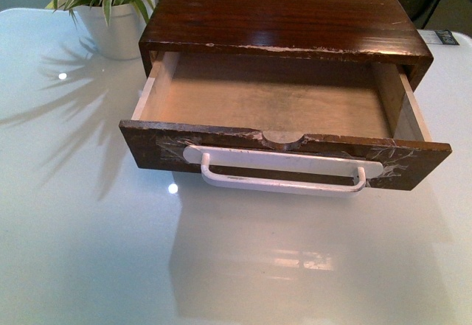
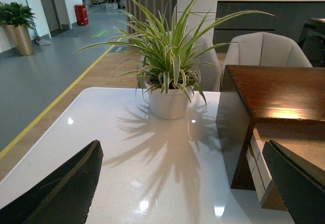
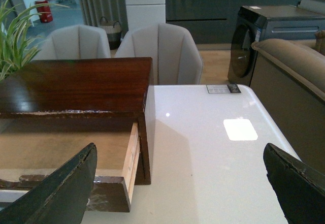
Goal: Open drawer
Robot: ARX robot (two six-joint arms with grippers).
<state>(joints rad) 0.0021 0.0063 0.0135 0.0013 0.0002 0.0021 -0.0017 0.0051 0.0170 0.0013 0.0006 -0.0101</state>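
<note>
The dark-brown drawer (image 1: 284, 155) stands pulled out of its wooden case (image 1: 284, 12), its pale interior (image 1: 265, 96) showing. Its taped front bears a long white bar handle (image 1: 284, 172) and a half-round notch in the top edge. Neither arm shows in the front view. My left gripper (image 2: 185, 183) is open and empty above the table, left of the case, with the drawer's side (image 2: 259, 170) by one finger. My right gripper (image 3: 183, 183) is open and empty to the right of the drawer, whose front corner (image 3: 109, 196) lies by one finger.
A potted spider plant (image 1: 110, 8) in a white pot stands at the back left, beside the case; it also shows in the left wrist view (image 2: 170, 76). The glossy white table (image 1: 110, 251) carries all. Chairs (image 3: 162, 51) and a sofa (image 3: 289, 66) stand beyond the table.
</note>
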